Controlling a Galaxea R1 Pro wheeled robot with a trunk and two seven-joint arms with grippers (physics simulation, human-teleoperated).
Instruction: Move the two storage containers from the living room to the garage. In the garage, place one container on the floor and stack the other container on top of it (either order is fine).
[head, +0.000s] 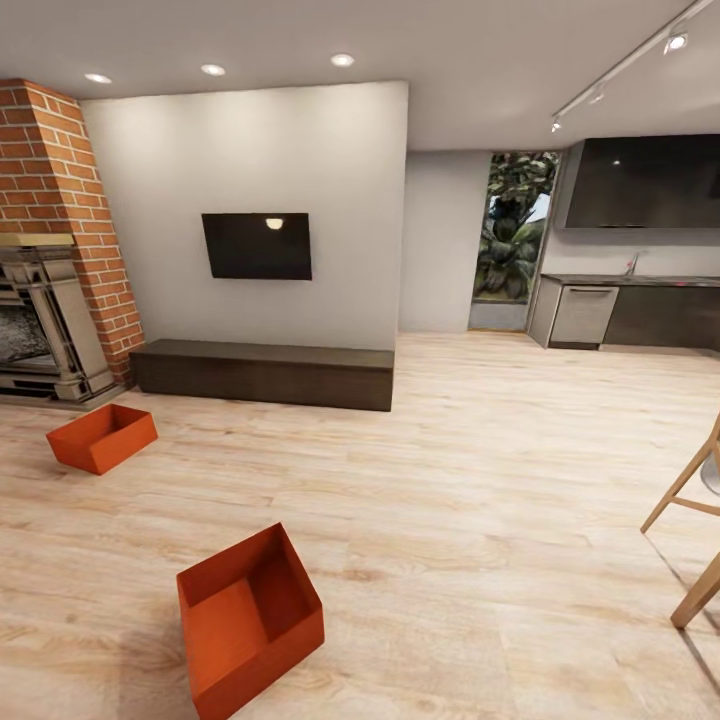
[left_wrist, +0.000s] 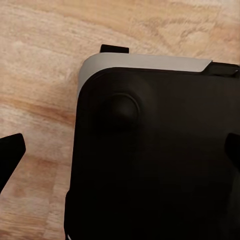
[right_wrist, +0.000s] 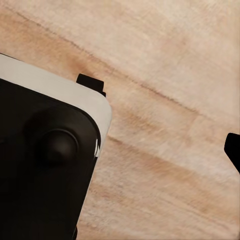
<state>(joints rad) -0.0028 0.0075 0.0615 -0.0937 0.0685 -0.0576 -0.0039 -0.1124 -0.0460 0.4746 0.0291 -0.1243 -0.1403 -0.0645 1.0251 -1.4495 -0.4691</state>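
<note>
Two orange-red open-topped storage containers lie on the light wood floor of the living room. The nearer container (head: 250, 620) is low in the head view, left of centre, turned at an angle. The farther container (head: 102, 437) sits by the brick fireplace (head: 50, 250). My left gripper (left_wrist: 121, 152) is open with nothing between its fingertips (left_wrist: 11, 155); it hangs over my dark base (left_wrist: 150, 165). My right gripper (right_wrist: 121, 150) also looks open, with one dark fingertip (right_wrist: 232, 150) over bare planks. The garage is out of view.
A long dark low cabinet (head: 265, 372) stands under the wall TV (head: 257, 246). Wooden chair legs (head: 690, 520) stand at the right edge. A kitchen counter (head: 630, 310) and a doorway with plants (head: 512, 240) lie at the back right. Open wood floor spreads between.
</note>
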